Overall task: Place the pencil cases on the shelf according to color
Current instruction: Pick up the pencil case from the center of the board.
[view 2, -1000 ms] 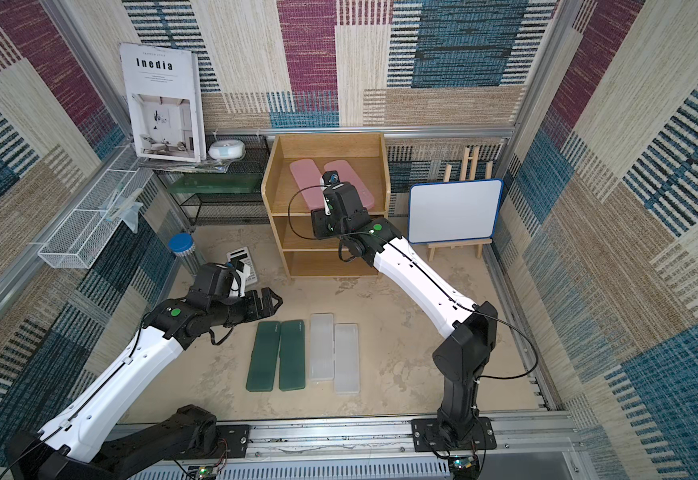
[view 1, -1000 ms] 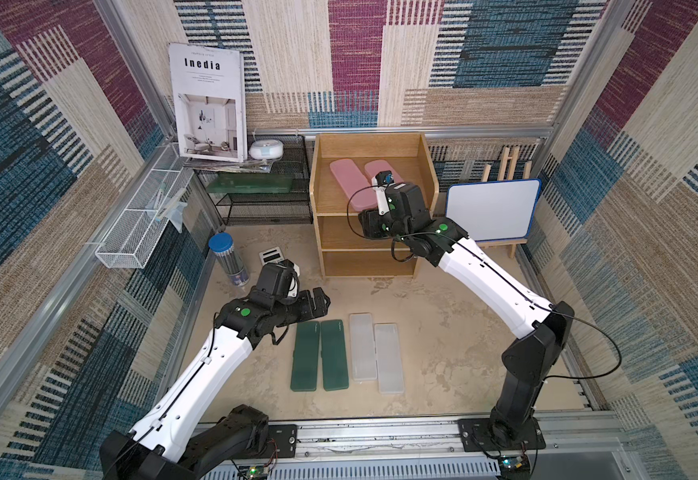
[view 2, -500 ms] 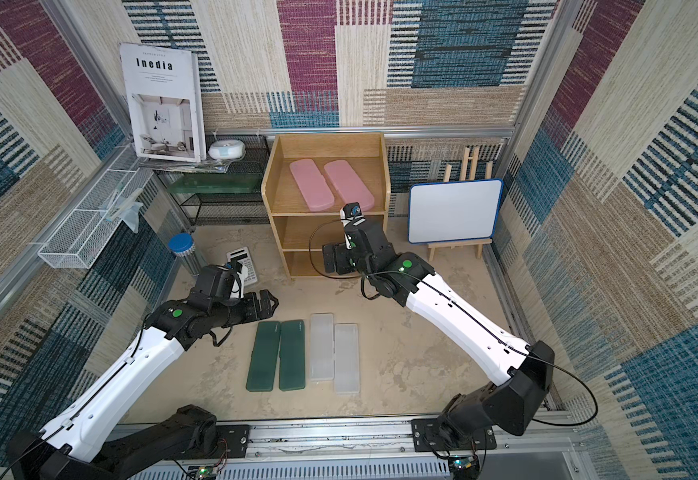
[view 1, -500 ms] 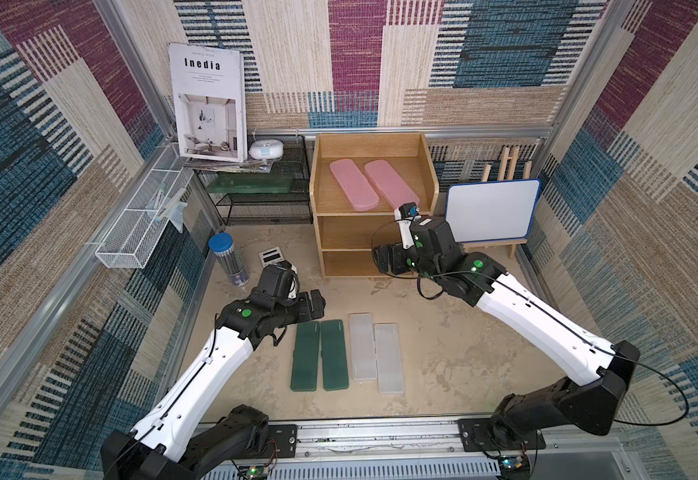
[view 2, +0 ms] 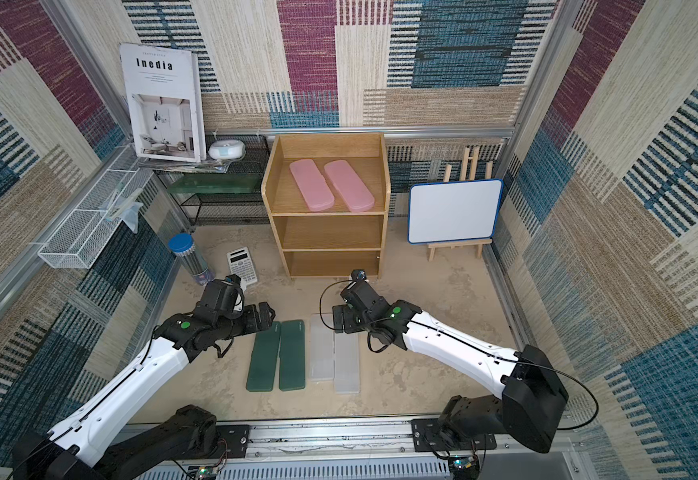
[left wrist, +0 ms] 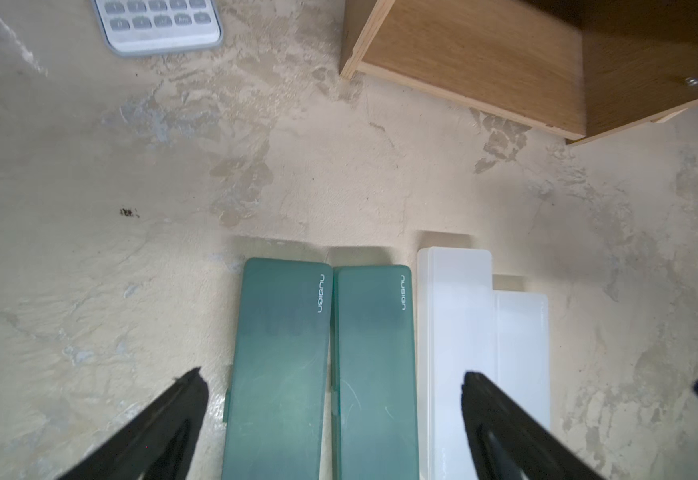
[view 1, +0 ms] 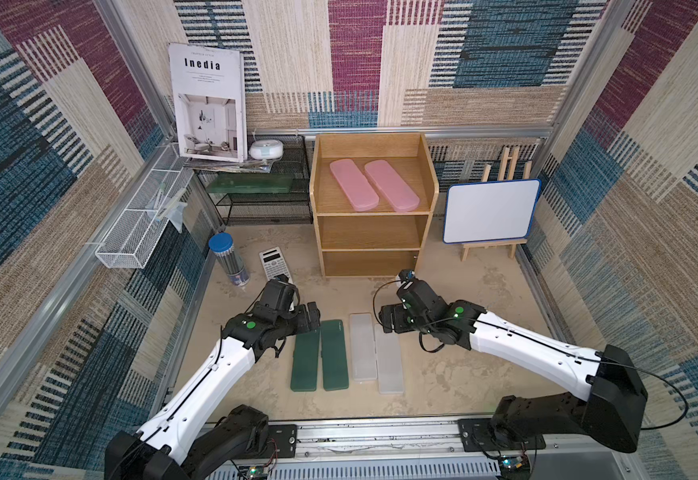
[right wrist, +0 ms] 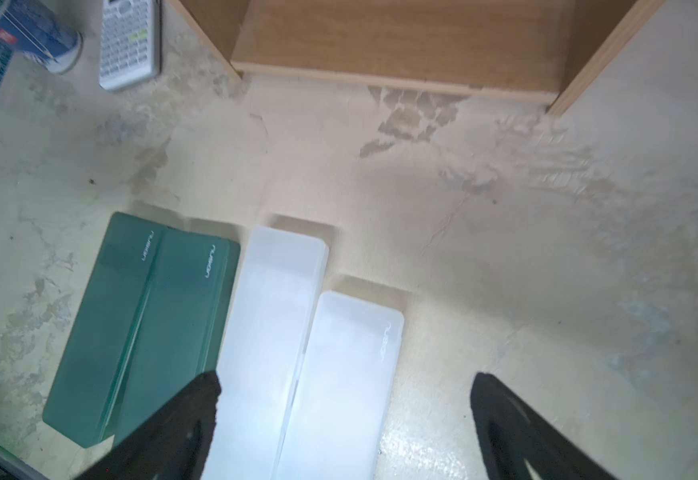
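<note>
Overhead, the right tool (right wrist: 343, 415) hangs wide open and empty above the far ends of the two frosted cases (view 1: 374, 353), while the left tool (left wrist: 330, 415), equally spread, straddles the two green cases (view 1: 319, 355). Both seem poised to pick. Beyond, the pink cases (view 1: 372, 185) share the shelf (view 1: 432, 183) top tier, leaving two tiers free.
</note>
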